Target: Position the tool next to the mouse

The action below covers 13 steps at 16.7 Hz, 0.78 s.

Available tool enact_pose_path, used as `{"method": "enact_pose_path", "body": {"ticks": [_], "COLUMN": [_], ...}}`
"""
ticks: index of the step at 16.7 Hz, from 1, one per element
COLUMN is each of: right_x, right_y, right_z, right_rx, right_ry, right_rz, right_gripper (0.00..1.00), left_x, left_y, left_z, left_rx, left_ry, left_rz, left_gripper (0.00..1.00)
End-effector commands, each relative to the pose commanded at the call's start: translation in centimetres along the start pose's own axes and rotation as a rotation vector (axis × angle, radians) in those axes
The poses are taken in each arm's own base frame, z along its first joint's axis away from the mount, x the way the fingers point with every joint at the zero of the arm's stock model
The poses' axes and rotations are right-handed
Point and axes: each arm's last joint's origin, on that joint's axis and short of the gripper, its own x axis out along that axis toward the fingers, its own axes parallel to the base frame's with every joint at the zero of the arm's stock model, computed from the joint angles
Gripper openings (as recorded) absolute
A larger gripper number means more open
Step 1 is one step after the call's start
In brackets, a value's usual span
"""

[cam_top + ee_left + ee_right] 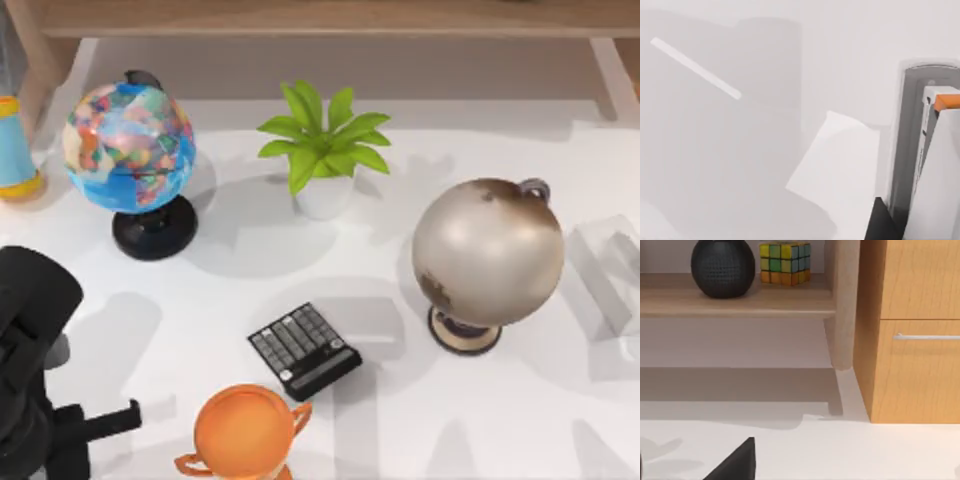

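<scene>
The left gripper (108, 420) sits at the near left corner of the table (400, 430), a dark prong reaching out from the black arm; how wide it stands, and whether it has hold of anything, I cannot tell. Its wrist view shows a grey and white object with an orange tip (940, 102), too close to identify. Just to its right stands an orange cup (243, 430). Beyond that, further right, lies the calculator (305, 350), flat and askew, its key markings too small to read. Further off are a coloured globe (130, 145), a potted plant (322, 150) and a beige globe (488, 250). The right gripper (735, 465) faces a shelf holding a puzzle cube (785, 262).
</scene>
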Motion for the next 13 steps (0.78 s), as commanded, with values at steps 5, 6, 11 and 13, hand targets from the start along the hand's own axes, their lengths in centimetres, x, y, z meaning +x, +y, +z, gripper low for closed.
{"method": "enact_pose_path", "body": {"ticks": [5,6,11,13], "right_x": [0.0,0.0,0.0,0.0], "right_y": [0.0,0.0,0.0,0.0], "right_z": [0.0,0.0,0.0,0.0], "right_rx": [0.000,0.000,0.000,0.000], "right_ry": [0.000,0.000,0.000,0.000], "right_rz": [0.000,0.000,0.000,0.000], "right_gripper": [1.00,1.00,1.00,1.00], "left_x": [-0.1,-0.4,-3.5,-4.8], "left_y": [0.0,0.0,0.6,1.7], "left_z": [0.4,1.0,8.3,12.3], "left_rx": [0.001,0.002,0.013,0.037], "left_ry": [-0.003,-0.014,-0.114,-0.150], "left_rz": [-0.001,-0.006,-0.023,-0.013], "left_gripper": [0.00,0.00,0.00,0.00]}}
